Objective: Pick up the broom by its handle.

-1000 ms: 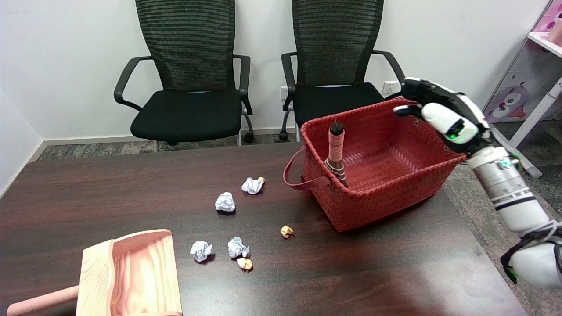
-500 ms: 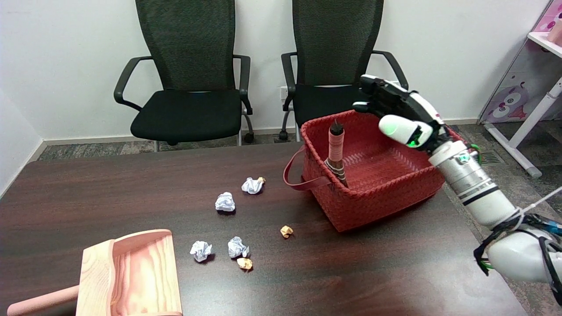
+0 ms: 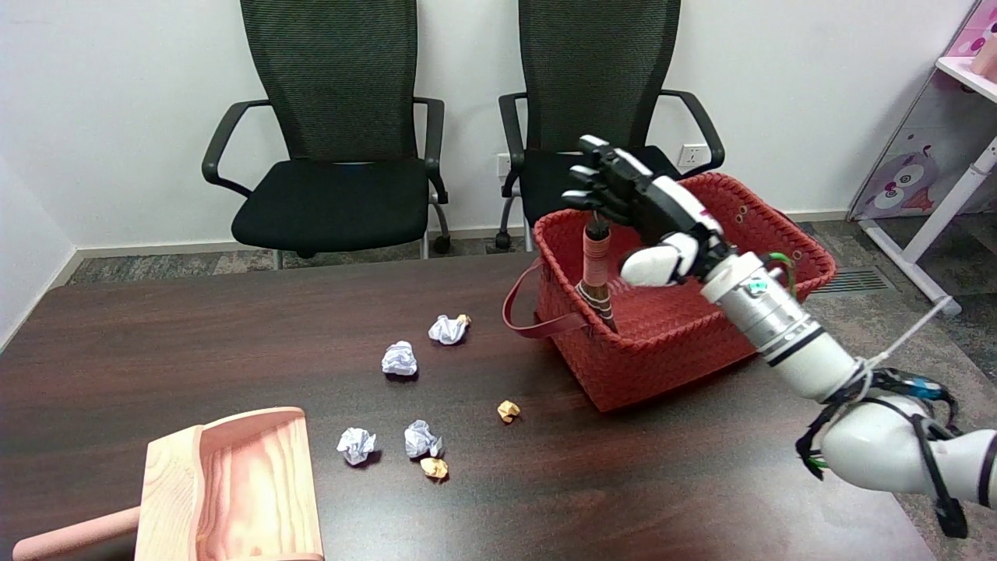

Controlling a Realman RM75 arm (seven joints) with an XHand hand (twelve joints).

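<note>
Dark table [image 3: 234, 335]: one red basket [image 3: 670, 343], one broom [image 3: 596, 269] upright inside, seven paper wads; hand [image 3: 646, 214] released, beside handle.

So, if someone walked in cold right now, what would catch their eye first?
Probably the right hand, fingers spread, hovering over the red basket right by the top of the broom handle that stands in the basket's left corner. Next, the crumpled paper balls scattered mid-table and the wooden dustpan at the near left.
</note>
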